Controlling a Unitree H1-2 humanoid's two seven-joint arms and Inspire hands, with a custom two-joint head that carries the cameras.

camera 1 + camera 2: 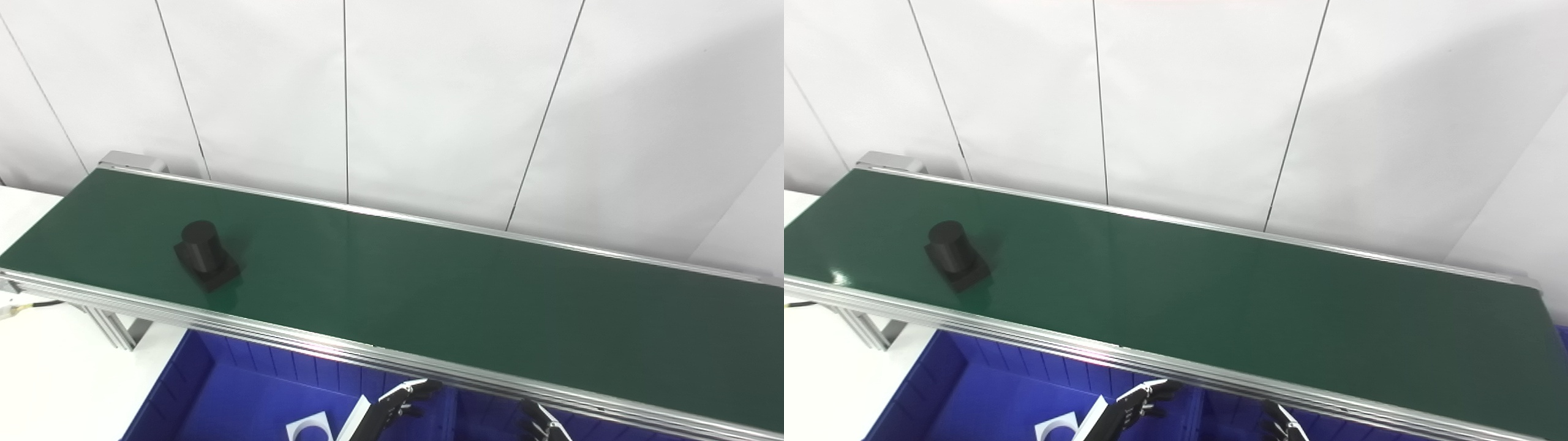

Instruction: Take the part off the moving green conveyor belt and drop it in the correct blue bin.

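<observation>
A black part point(204, 255), a short cylinder on a square base, stands on the green conveyor belt point(429, 294) toward its left end. My left hand point(401, 401) hovers low at the bottom edge, below the belt's front rail and above the blue bin point(245, 392), its fingers apart and holding nothing. Only the fingertips of my right hand point(539, 422) show at the bottom edge, spread and empty. Both hands are far to the right of the part and not touching it.
A white ring-shaped piece point(311, 429) lies in the left blue bin. A second blue bin point(478, 416) adjoins it on the right. The belt's aluminium frame point(306, 343) runs in front; a white wall stands behind, and a white table point(55, 367) lies at the left.
</observation>
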